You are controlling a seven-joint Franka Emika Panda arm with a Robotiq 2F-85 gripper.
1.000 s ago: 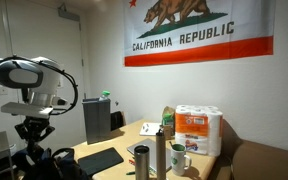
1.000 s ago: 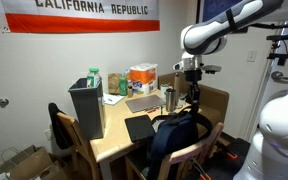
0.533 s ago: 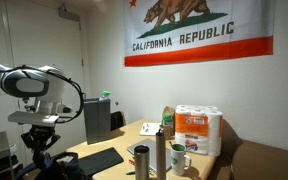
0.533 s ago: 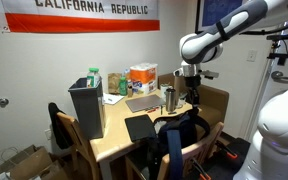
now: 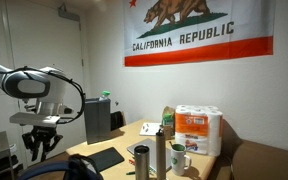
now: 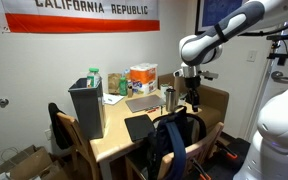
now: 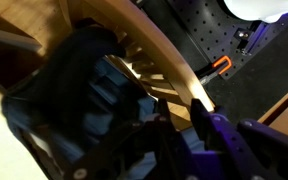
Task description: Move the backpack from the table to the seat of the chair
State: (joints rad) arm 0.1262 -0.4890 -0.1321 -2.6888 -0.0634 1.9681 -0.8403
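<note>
The dark blue backpack [image 6: 172,138] rests on the wooden chair [image 6: 200,152] at the near side of the table [image 6: 112,143]. It shows at the bottom edge of an exterior view [image 5: 69,170] and fills the left of the wrist view [image 7: 74,100]. My gripper [image 6: 192,103] hangs just above the backpack's top, also seen in an exterior view [image 5: 39,150]. In the wrist view its fingers [image 7: 179,120] stand apart, with the chair's curved wooden rail [image 7: 154,50] showing between them. The chair seat is hidden under the backpack.
On the table stand a grey bin [image 6: 87,105], a paper towel pack [image 5: 197,130], a steel flask [image 5: 160,155], a mug [image 5: 179,158] and a flat dark tablet [image 6: 139,127]. A second chair [image 6: 64,130] stands at the table's far end.
The arm came down a little with the backpack. The fingers have spread apart and the backpack now sits lower on the chair.
</note>
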